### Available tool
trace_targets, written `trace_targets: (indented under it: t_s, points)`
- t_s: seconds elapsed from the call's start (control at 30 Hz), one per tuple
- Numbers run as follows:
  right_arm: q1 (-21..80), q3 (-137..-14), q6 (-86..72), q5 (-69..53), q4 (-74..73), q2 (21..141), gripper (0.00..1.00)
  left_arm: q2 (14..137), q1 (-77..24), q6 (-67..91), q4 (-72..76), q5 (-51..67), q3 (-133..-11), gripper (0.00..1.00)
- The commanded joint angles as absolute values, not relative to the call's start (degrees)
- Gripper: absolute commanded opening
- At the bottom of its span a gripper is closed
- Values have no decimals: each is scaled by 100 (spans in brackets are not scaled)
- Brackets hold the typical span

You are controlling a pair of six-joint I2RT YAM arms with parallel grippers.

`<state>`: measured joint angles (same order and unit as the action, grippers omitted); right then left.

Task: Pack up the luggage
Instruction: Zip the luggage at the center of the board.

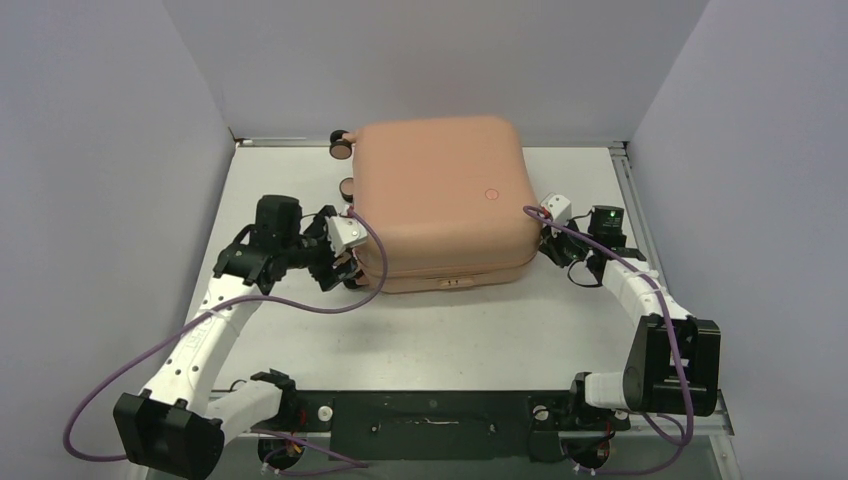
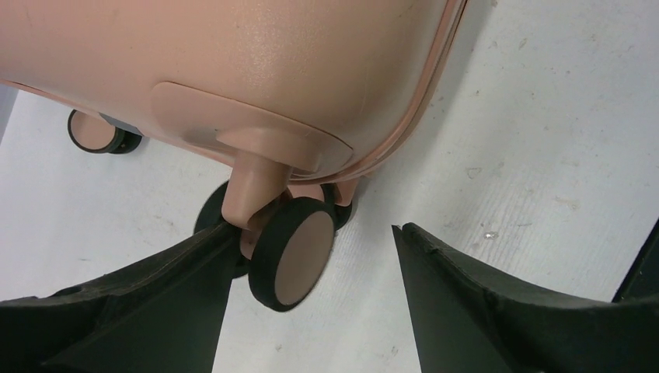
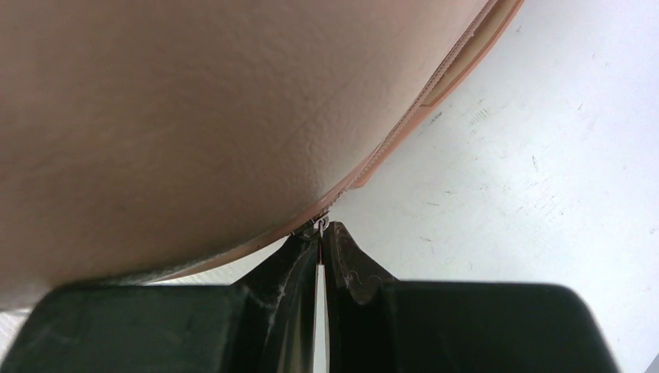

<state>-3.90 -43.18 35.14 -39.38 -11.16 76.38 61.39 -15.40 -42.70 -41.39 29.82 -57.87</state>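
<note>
While the left arm reaches in low from the side, its end effector (image 2: 315, 230) has its two sides wide apart around a wheel (image 2: 299, 252). The right end effector (image 3: 321, 230) is pinched together at the zip line (image 3: 404, 132). The pink luggage (image 1: 440, 190) lies flat and closed on the white tabletop (image 1: 450, 330), towards the back.

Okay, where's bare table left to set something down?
Widest bare patch: the table between the luggage front and the arm bases. Also the far right corner. Crowded at the luggage's sides, where the left gripper and right gripper sit.
</note>
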Motion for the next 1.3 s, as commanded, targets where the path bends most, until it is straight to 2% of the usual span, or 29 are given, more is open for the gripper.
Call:
trace_targets:
  t_s: [0.0, 0.17, 0.3, 0.47, 0.63, 0.7, 0.87, 1.13, 1.27]
  points:
    - [-215, -4561, 3386, -4074, -472, 7532, 5, 6311, -1591, -4337, -3449, 3028, -5998, 77]
    - [-216, -4579, 3354, -4061, -471, 7537, 5, 6366, -1547, -4612, -3497, 3158, -6259, 95]
    - [-222, -4555, 3325, -4069, -425, 7563, 5, 6352, -1503, -4899, -3988, 3423, -6602, 97]
    - [-246, -4551, 3315, -4091, -417, 7587, 5, 6330, -1439, -5089, -4440, 3634, -7017, 90]
    - [-281, -4553, 3296, -4148, -418, 7529, 5, 6652, -1580, -5363, -4127, 2980, -6744, 87]
    - [-302, -4544, 3297, -4161, -437, 7506, 5, 6800, -1591, -5480, -4023, 2777, -6618, 82]
    - [-325, -4544, 3255, -4210, -436, 7492, 5, 7114, -1595, -5659, -4142, 2658, -6622, 80]
    - [-334, -4553, 3226, -4219, -407, 7504, 5, 7514, -1684, -5739, -4202, 2732, -6783, 66]
    - [-335, -4577, 3218, -4219, -413, 7512, 5, 7640, -1785, -5706, -4202, 2765, -6791, 55]
